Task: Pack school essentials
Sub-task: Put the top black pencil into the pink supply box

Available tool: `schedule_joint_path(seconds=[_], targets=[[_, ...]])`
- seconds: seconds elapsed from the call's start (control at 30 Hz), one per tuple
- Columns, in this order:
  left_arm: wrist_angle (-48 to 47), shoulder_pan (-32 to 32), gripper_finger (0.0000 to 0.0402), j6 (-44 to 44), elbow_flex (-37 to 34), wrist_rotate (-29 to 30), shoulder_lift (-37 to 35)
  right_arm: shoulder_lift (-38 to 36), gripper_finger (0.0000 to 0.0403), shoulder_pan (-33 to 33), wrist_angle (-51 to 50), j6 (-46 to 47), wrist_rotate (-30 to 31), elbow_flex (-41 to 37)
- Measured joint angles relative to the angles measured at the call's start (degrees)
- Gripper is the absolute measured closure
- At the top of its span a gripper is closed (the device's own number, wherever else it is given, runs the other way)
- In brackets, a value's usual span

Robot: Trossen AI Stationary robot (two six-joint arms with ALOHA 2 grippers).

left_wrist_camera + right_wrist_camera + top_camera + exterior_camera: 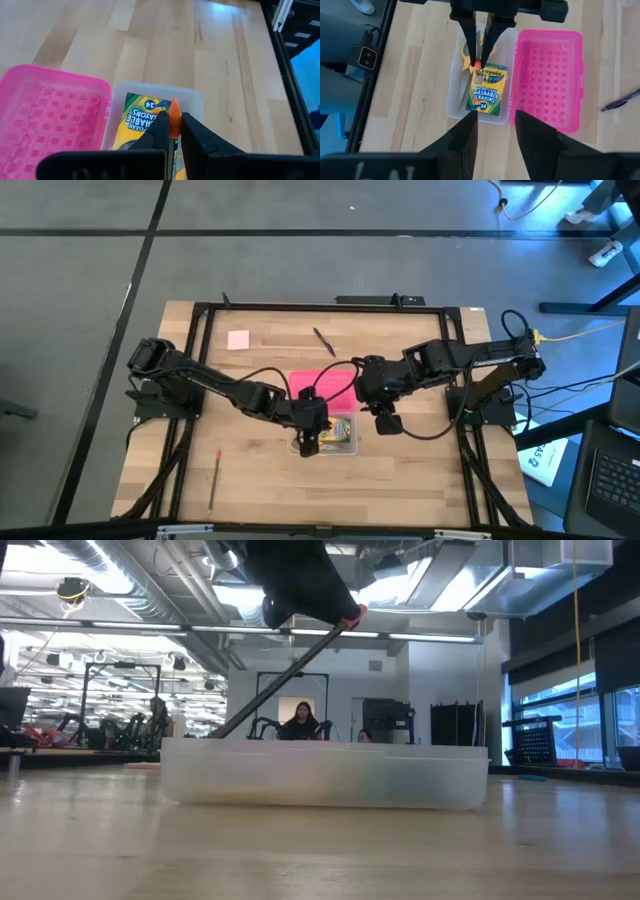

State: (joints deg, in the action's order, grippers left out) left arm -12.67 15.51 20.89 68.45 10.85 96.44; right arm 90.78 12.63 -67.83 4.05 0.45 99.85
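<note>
Left gripper (309,442) sits at the middle of the high view, over the clear case (349,449), its fingers (200,137) pressed together on a thin pencil (173,120) with an orange tip that stands up between them. Inside the case lie the crayon box (487,88) and the yellow-handled scissors (465,58), both within the case walls. The pink lid (550,75) lies open flat, touching the case along 1 long edge.

Right gripper (384,418) hangs just right of the case, fingers (536,131) spread and empty.

Bare wood runs along the lower part of the high view, apart from a red pencil (215,477) at lower left, near the table's (420,490) left edge. In the upper left lies the pink pad (238,339), and a dark pen (324,342) lies above the lid, both well apart from the case. In the low view the case fills the middle, with open table before it.
</note>
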Motion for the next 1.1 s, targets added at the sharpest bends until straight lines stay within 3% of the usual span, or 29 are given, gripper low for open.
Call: schedule_joint_path(seconds=[1.1], targets=[[-0.2,0.9,0.0387,3.0,0.0,0.6,2.7,0.1,0.027,0.0,0.8,0.0,0.0,0.0]])
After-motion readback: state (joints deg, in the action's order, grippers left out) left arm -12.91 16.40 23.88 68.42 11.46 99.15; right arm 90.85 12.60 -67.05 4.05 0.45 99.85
